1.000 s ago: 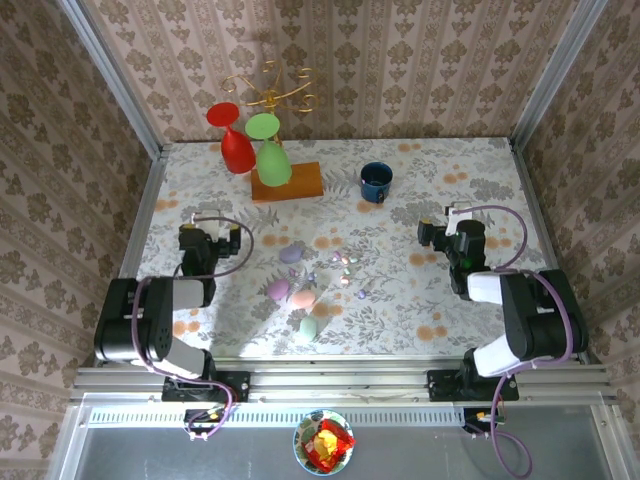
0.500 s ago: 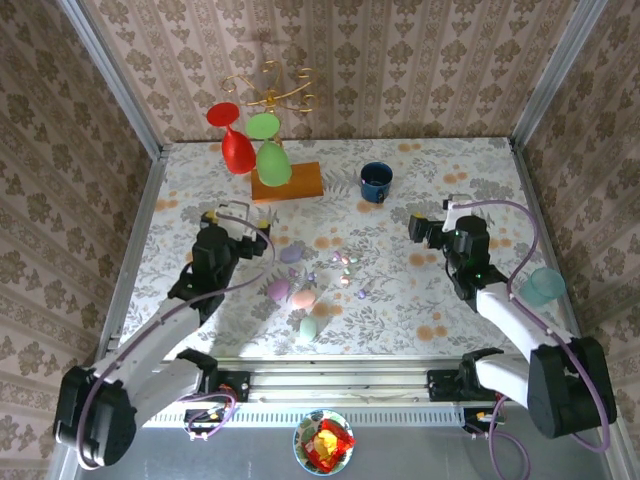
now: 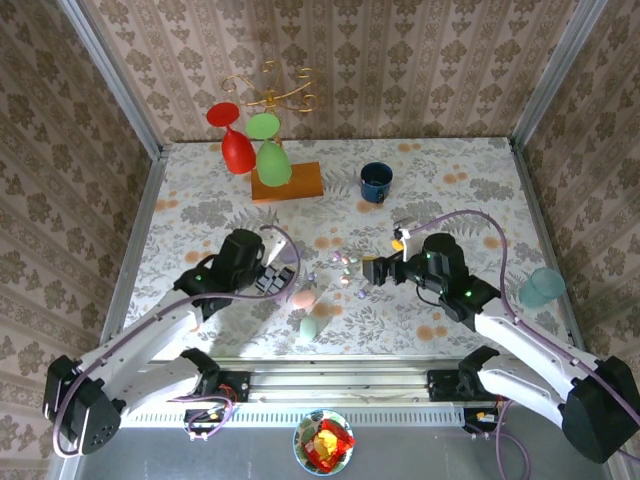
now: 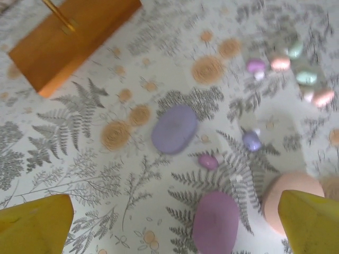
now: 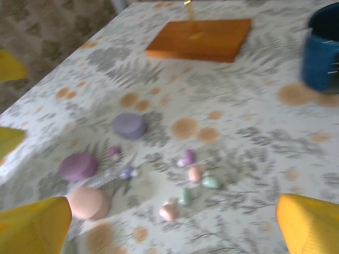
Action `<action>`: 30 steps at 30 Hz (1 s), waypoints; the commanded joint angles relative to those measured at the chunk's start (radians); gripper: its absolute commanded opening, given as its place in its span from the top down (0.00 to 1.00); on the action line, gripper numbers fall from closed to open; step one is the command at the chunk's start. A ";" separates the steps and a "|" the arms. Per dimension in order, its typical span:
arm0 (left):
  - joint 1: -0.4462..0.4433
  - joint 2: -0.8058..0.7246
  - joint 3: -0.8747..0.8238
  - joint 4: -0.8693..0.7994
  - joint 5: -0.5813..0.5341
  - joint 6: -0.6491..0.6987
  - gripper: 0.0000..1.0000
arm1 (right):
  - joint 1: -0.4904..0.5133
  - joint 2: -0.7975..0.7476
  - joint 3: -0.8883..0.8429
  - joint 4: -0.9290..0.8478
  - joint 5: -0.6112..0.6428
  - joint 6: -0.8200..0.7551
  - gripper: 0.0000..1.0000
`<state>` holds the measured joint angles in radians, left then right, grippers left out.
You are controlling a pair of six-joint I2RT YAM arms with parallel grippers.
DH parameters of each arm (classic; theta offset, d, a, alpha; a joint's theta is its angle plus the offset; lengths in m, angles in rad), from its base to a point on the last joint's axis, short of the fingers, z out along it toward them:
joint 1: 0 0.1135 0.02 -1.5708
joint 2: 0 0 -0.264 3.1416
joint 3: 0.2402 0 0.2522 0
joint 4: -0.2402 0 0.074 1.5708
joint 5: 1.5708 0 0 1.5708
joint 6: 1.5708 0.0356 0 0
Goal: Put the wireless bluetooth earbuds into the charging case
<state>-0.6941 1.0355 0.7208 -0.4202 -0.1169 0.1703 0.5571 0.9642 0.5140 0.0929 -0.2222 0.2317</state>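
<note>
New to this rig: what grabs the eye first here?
A red goblet and a green goblet hang upside down from a gold rack at the back. Mid-table lies a scatter of pastel oval cases and tiny earbuds. The left arm and right arm reach toward it, jaws wide open.

Four cases (image 4: 174,128), eight earbuds (image 4: 251,140), two goblets (image 3: 237,150), one mug (image 3: 376,182).

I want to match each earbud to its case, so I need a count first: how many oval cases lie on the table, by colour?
Lavender case: 1
Purple case: 1
Peach case: 1
Green case: 1
Total: 4
</note>
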 commanded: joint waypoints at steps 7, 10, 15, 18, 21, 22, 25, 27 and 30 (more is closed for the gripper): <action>0.035 0.159 0.002 -0.134 0.017 0.185 0.02 | 0.058 0.079 -0.031 0.068 -0.011 0.039 0.00; 0.079 0.197 0.005 -0.124 0.088 0.184 0.08 | 0.059 0.112 -0.022 0.080 -0.021 0.039 0.00; 0.111 0.270 0.026 -0.131 0.156 0.158 0.15 | 0.062 0.148 -0.013 0.097 -0.029 0.053 0.00; 0.111 0.308 0.043 -0.139 0.190 0.164 0.15 | 0.072 0.161 -0.009 0.102 -0.038 0.062 0.00; 0.111 0.352 0.063 -0.148 0.213 0.169 0.15 | 0.075 0.173 -0.008 0.100 -0.037 0.060 0.00; 0.111 0.370 0.070 -0.147 0.208 0.167 0.15 | 0.076 0.174 -0.006 0.100 -0.035 0.061 0.00; 0.113 0.419 0.085 -0.149 0.199 0.170 0.18 | 0.078 0.171 0.006 0.096 -0.031 0.068 0.00; 0.113 0.438 0.090 -0.147 0.193 0.173 0.20 | 0.082 0.164 0.008 0.107 -0.018 0.079 0.00; 0.114 0.466 0.095 -0.135 0.206 0.178 0.27 | 0.084 0.148 0.007 0.112 -0.001 0.092 0.00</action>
<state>-0.5873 1.4830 0.7929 -0.5377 0.0635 0.3237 0.6334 1.1324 0.4992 0.1806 -0.2405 0.2966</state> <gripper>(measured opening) 0.740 0.999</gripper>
